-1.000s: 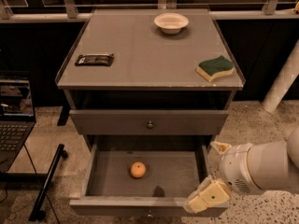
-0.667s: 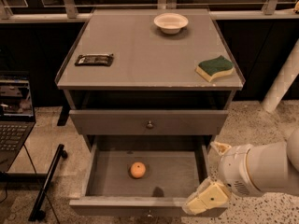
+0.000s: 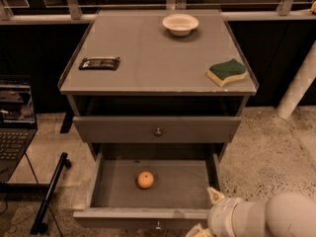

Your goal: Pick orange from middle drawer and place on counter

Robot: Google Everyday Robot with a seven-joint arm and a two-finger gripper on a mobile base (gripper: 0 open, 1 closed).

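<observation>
One orange point(image 3: 145, 179) loose in open middle drawer point(image 3: 143, 215); gripper point(image 3: 205, 212) below counter point(image 3: 148, 58) front-right corner, jaws spread, empty. Risk: a nudge rolls it away.

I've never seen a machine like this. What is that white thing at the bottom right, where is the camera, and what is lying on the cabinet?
One camera looks down at a grey cabinet from the front. The white tube is the robot's arm, ending in its two-finger hand, low beside the right front corner of the open middle drawer, fingers apart, holding nothing. An orange lies in that drawer; the upper drawer is shut. On the counter sit a white bowl at the back, a green-and-yellow sponge on the right and a flat dark packet on the left.
</observation>
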